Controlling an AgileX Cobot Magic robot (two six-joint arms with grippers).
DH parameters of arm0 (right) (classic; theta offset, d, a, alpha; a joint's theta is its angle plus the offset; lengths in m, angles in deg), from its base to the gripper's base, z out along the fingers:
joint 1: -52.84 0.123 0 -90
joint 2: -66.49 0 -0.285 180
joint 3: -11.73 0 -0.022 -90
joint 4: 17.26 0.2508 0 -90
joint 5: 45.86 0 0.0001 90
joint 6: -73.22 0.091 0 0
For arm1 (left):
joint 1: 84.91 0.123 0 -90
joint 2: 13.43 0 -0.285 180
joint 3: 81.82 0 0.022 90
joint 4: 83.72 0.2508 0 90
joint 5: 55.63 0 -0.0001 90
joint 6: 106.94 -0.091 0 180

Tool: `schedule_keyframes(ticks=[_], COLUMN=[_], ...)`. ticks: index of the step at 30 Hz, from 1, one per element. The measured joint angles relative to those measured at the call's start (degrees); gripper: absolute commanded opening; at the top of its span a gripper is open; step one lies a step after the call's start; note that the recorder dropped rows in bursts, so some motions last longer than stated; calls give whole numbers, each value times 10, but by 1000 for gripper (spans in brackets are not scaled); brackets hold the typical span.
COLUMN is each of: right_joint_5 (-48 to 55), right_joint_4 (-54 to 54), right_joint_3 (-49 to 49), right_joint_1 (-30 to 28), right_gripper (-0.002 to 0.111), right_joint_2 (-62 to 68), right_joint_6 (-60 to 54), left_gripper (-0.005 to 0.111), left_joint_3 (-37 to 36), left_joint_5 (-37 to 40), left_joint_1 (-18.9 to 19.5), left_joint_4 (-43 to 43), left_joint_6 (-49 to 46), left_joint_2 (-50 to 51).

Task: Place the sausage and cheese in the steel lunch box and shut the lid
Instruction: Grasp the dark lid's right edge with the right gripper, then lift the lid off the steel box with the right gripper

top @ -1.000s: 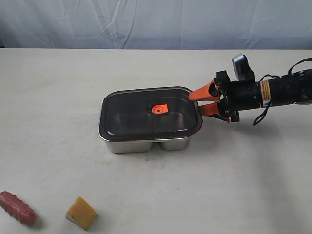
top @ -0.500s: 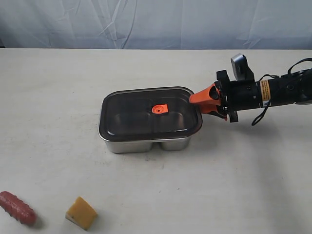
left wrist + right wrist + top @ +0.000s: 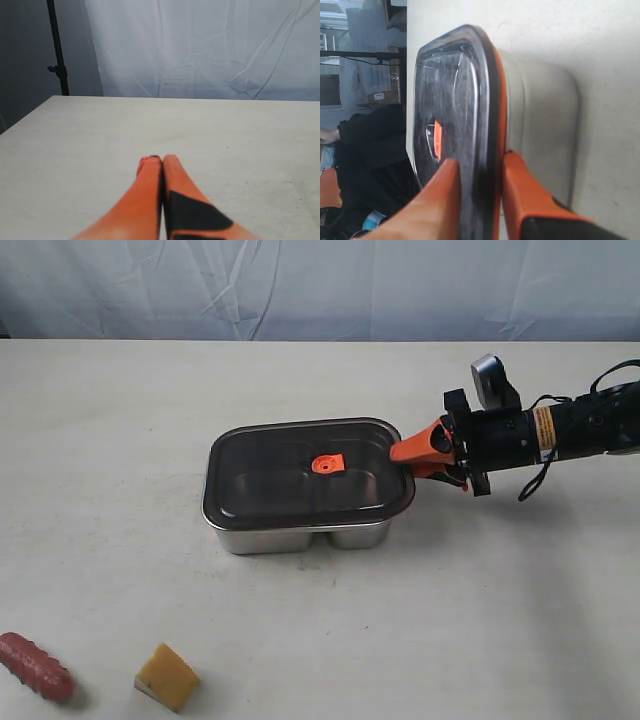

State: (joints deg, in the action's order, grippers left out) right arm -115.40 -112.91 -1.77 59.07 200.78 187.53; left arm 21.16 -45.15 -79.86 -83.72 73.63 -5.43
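Smoky lid covers the steel box; ridged red sausage and yellow cheese wedge lie outside, well apart.

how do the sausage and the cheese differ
The sausage is reddish-brown, the cheese yellow-orange with a paler side. The sausage is a ridged rounded stick; the cheese is a flat-faced wedge. The sausage lies left of the cheese in the exterior view. Both rest on the table, outside the steel lunch box, whose lid is on.
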Motion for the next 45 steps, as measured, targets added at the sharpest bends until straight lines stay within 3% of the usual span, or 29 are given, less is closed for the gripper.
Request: schedule_keyframes(ticks=[1, 18, 33, 45], right_joint_5=[0, -2, 2, 239], right_joint_4=[-1, -4, 11, -46], right_joint_3=[0, 0, 2, 25], right_joint_1=[0, -8, -19, -19], right_gripper=[-1, 0, -1, -1], right_joint_2=[0, -12, -161, -408], right_joint_6=[2, 24, 10, -7], left_gripper=[0, 0, 0, 0], left_joint_3=[0, 0, 0, 0], left_joint_5=[0, 0, 0, 0], left_joint_1=[0, 0, 0, 0], left_joint_4=[0, 0, 0, 0], left_joint_6=[0, 0, 0, 0], left_joint_2=[0, 0, 0, 0])
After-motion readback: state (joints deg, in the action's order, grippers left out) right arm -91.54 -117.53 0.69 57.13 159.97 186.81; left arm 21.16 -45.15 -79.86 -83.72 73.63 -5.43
